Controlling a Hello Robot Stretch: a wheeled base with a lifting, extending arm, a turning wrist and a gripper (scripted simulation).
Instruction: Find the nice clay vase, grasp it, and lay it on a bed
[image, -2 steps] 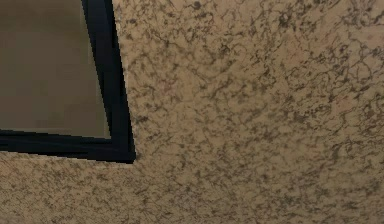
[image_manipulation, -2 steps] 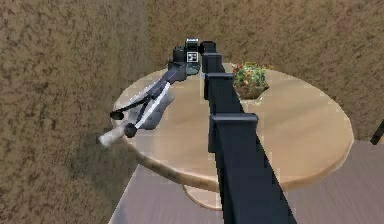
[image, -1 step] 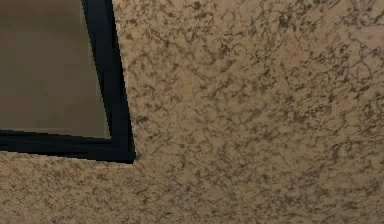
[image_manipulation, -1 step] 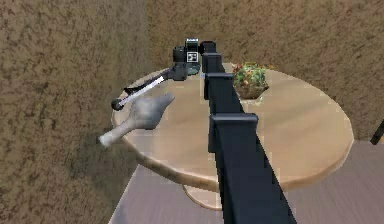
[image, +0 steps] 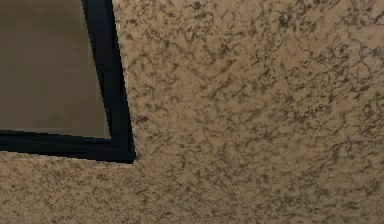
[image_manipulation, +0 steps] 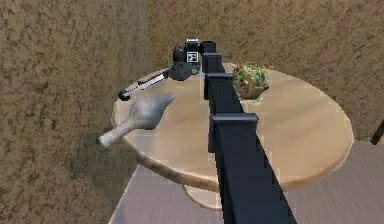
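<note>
A pale grey, vase-shaped thing (image_manipulation: 140, 118) lies tilted at the near left edge of a round wooden table (image_manipulation: 300, 125), its narrow end sticking out past the rim. The dark arm bar rises from the bottom of the arm side view and reaches over the table. At its far end are the white marker squares and the gripper (image_manipulation: 126, 96), whose thin fingers (image_manipulation: 150, 82) point left just above the grey thing. I cannot tell whether the gripper holds it or whether it touches it.
A small potted plant (image_manipulation: 250, 80) stands on the table beside the arm. Rough brown walls enclose the table on the left and behind. A dark object (image_manipulation: 379, 131) pokes in at the right edge. Ahead, a dark-framed panel (image: 118, 90) hangs on a speckled brown wall (image: 260, 110).
</note>
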